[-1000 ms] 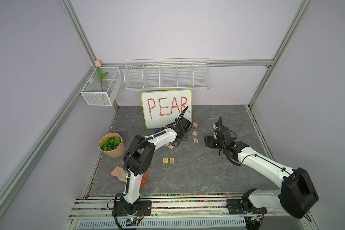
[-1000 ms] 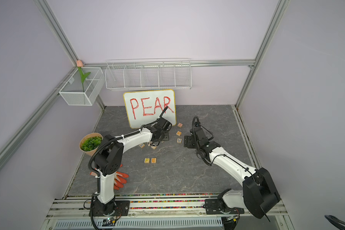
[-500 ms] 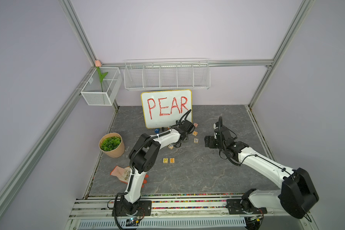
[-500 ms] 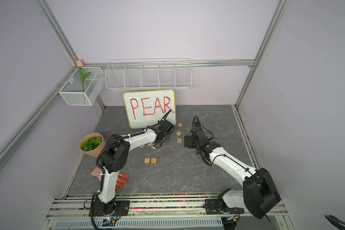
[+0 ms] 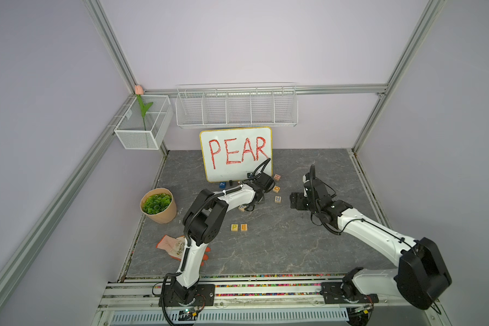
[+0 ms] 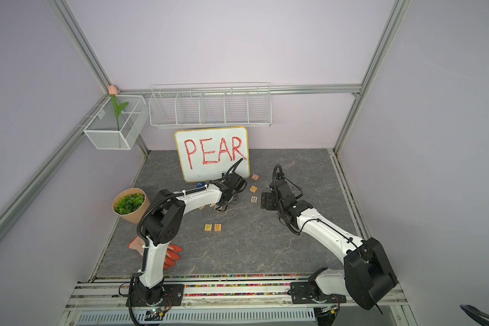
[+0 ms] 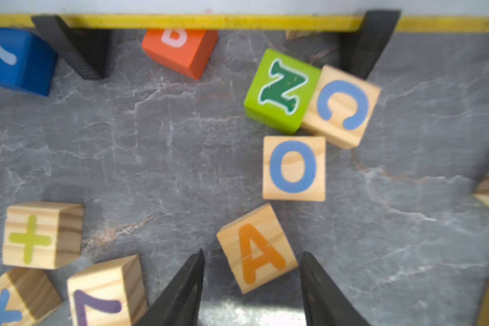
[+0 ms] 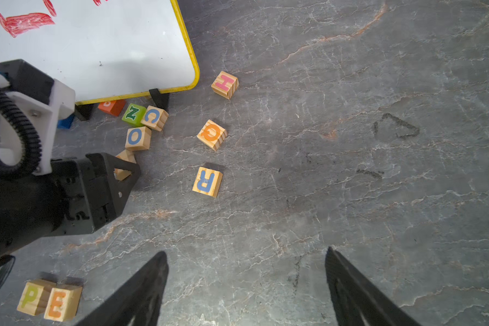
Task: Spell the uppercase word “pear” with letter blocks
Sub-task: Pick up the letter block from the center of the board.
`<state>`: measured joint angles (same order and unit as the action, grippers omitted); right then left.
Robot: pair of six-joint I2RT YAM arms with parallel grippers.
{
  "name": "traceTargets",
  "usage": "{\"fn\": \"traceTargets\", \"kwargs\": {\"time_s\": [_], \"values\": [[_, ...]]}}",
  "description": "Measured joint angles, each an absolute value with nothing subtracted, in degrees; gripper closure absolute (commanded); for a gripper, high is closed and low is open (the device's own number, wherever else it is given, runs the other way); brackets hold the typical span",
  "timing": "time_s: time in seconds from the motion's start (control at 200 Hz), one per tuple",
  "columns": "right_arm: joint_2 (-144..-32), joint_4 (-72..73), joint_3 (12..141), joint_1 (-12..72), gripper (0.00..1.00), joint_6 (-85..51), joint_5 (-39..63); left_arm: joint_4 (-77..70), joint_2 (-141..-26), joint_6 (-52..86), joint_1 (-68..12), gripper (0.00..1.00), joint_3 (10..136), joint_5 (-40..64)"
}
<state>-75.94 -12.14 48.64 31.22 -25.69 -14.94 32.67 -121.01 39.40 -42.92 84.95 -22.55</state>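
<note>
The A block [image 7: 256, 248] lies tilted on the grey mat between the fingers of my left gripper [image 7: 251, 254]. The jaws are open and stand clear of it on both sides. In both top views the left gripper [image 5: 256, 197] points down in front of the whiteboard and hides the A. The P block [image 5: 234, 227] and E block [image 5: 243, 227] sit side by side nearer the front. The R block [image 8: 207, 181] lies alone, to the right of the left gripper, also in a top view [image 5: 277, 199]. My right gripper [image 8: 246, 252] hovers open and empty, to the right of the R.
The yellow-rimmed whiteboard [image 5: 237, 152] stands at the back. Around my left gripper lie loose O [image 7: 294, 168], C [image 7: 342, 104], green Z [image 7: 283, 90], plus-sign [image 7: 41, 235] and H [image 8: 225, 84] blocks. A potted plant [image 5: 158, 206] and a glove [image 5: 171, 245] are at the left.
My left arm's elbow has swung to the right and its gripper has come down slightly by the whiteboard's foot. The right arm has not moved.
</note>
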Motion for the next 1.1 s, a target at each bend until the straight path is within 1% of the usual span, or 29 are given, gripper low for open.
{"fn": "traceTargets", "kwargs": {"time_s": [0.15,0.485,0.645,0.945,1.105], "values": [[-75.94,-12.14,48.64,31.22,0.11,-25.69,-14.92,32.29,-119.52,39.22,-42.92,0.44,83.24,-22.68],[-75.94,-12.14,48.64,31.22,0.11,-25.67,-14.92,31.18,-119.44,38.94,-42.72,0.44,83.88,-21.54],[-75.94,-12.14,48.64,31.22,0.11,-25.69,-14.94,30.57,-119.50,39.13,-41.74,0.50,84.42,-20.27],[-75.94,-12.14,48.64,31.22,0.11,-25.67,-14.94,30.39,-120.84,39.40,-40.82,0.56,84.60,-19.66],[-75.94,-12.14,48.64,31.22,0.11,-25.67,-14.94,30.30,-121.08,39.31,-40.82,0.63,84.75,-19.68]]}}
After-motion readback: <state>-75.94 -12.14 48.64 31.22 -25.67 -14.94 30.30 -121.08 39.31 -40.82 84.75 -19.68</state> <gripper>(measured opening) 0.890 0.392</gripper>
